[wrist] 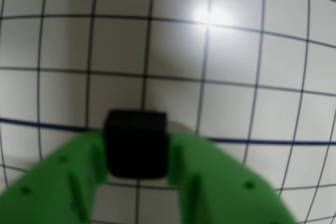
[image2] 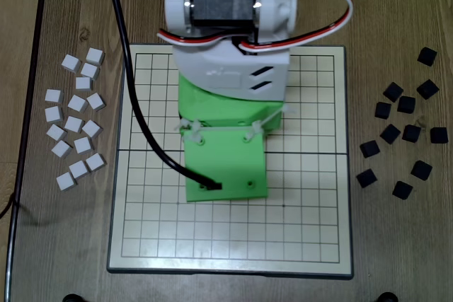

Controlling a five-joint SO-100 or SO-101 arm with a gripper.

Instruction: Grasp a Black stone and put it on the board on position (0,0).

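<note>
In the wrist view my green gripper [wrist: 136, 148] is shut on a Black stone [wrist: 135, 137], a small matte black square tile held between the two fingers [wrist: 73, 177]. Below it lies the cream board [wrist: 236, 66] with its thin black grid. The stone sits just over the dark horizontal seam [wrist: 273, 142]. Whether it touches the board I cannot tell. In the overhead view the arm's green wrist plate [image2: 225, 167] hangs over the middle of the board [image2: 311, 231] and hides the fingers and the stone.
Several loose black stones [image2: 403, 132] lie on the wooden table right of the board, and several white tiles [image2: 74, 118] lie to its left. A black cable [image2: 141, 118] runs across the board's left part to the wrist.
</note>
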